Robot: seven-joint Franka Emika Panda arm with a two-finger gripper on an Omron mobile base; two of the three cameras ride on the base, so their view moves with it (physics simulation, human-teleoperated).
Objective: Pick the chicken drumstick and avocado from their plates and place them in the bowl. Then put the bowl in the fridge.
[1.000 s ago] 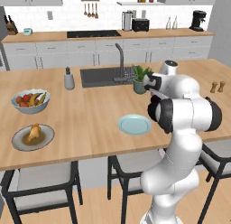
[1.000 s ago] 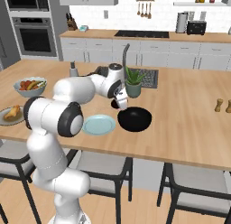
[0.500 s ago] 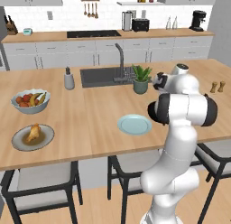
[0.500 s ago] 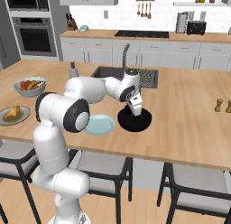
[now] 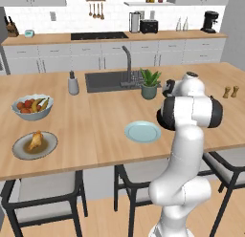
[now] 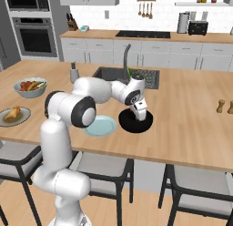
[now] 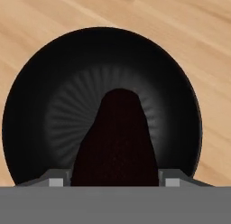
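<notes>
Wooden island [image 5: 95, 126]: 2 plates [image 5: 142, 132], bowl [image 6: 134, 125]

Wooden island counter [image 5: 95, 126]. Sink [image 5: 112, 80] with faucet [image 5: 128, 64] at centre; potted plant [image 5: 150, 84] beside it. Grey bottle [image 5: 73, 83] left of sink. Fruit bowl [image 5: 32, 107] near left edge. Shaker pair [image 5: 230, 92] far right. Oven [image 6: 35, 34] in back wall.

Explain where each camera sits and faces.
Left base view: behind the arm's left, facing forward-down over the wooden island; white arm lower right.
Right base view: behind its right; arm lower left.
Hand view: on the hand, looking into round black bowl; gripper holds dark egg-shaped avocado.
Base views share the pale-blue round plate.
</notes>
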